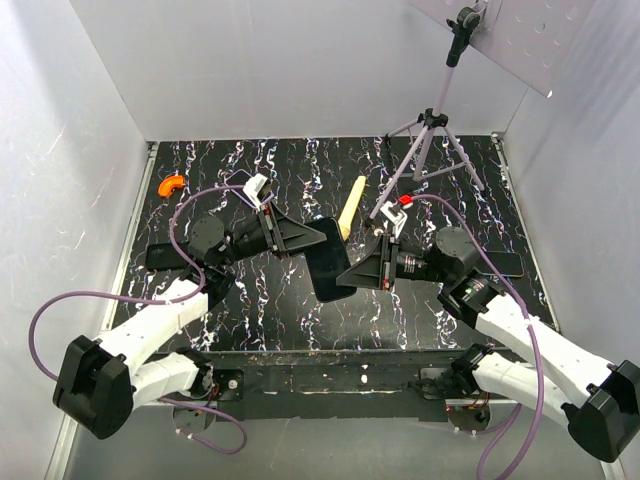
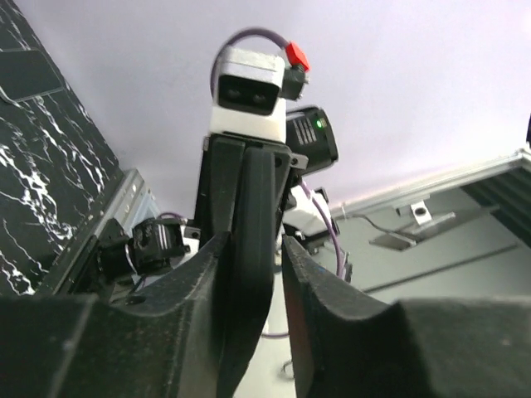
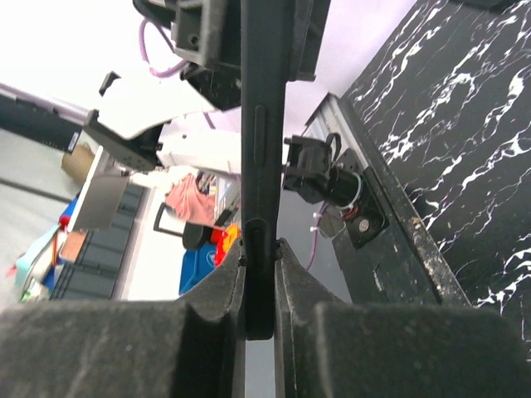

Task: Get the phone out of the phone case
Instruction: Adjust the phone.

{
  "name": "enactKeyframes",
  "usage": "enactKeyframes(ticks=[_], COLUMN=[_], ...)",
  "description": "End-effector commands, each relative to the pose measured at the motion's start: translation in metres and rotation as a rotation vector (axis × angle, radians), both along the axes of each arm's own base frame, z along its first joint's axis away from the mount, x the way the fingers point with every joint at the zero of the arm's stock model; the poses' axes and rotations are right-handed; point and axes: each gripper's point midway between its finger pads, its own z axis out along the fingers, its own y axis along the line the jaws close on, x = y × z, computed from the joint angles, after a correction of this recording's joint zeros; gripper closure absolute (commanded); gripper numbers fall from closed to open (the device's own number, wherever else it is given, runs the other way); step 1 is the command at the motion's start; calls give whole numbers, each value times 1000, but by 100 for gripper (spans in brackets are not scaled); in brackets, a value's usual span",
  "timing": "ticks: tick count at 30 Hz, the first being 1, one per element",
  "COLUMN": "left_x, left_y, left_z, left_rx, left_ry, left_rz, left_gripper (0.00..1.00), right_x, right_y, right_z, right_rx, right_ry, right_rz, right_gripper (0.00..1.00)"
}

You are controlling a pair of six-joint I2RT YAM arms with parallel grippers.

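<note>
Clearly, the phone case (image 1: 328,268) is a thin black slab with rounded corners, held in the air above the middle of the marbled table (image 1: 260,300), between the two arms. In the right wrist view it stands edge-on (image 3: 259,166) and shows a long narrow button slot on its side. Whether the phone sits inside it I cannot tell.

The left gripper (image 1: 322,238) meets the left edge of the case, with its fingers (image 2: 207,282) partly open and the case between them (image 2: 253,249). The right gripper (image 1: 345,275) takes the right edge, and its fingers (image 3: 207,332) pinch the case tightly on both sides.
</note>
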Motion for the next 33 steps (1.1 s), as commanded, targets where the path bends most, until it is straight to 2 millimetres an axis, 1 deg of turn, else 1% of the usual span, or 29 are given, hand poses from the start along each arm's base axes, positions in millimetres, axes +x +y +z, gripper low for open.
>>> enactKeyframes(ticks=[1,3,6,7,12,15,18,20,21,23,24,25,27,30,33], left_x=[1,2,7,9,17,19,19,19,17,13,11,9,5,-2,-6], left_y=[10,10,6,4,-1,-5,-7,-9,-10,-11,-11,-10,-8,-8,-7], left_z=[22,27,36,37,47,49,49,48,46,44,44,45,48,54,59], left_rx=[-99,-116,-124,-124,-144,-145,-142,-130,-111,-60,-32,-4,18,8,-10], left_ry=[-10,-27,-45,-43,-63,-70,-80,-90,-104,-140,-168,-177,-198,-195,-188], left_rz=[74,76,67,62,58,41,25,15,2,-11,-16,-18,-24,-70,-94], left_gripper=[76,77,77,78,74,76,85,98,100,100,100,100,100,100,100], right_x=[26,24,24,24,20,20,22,22,21,16,16,13,2,-16,-26], right_y=[-3,1,3,4,5,5,5,5,5,3,2,0,-4,-8,-10], right_z=[49,50,49,46,46,44,41,41,41,43,39,33,28,33,36], right_rx=[172,163,156,149,149,130,95,74,65,34,-5,-52,-88,-58,-47], right_ry=[-84,-81,-76,-71,-75,-84,-82,-88,-97,-113,-123,-129,-152,-224,-264], right_rz=[-170,-139,-125,-124,-111,-117,-123,-124,-114,-94,-91,-71,4,109,178], right_gripper=[99,99,99,99,99,99,99,99,94,69,54,46,40,38,39])
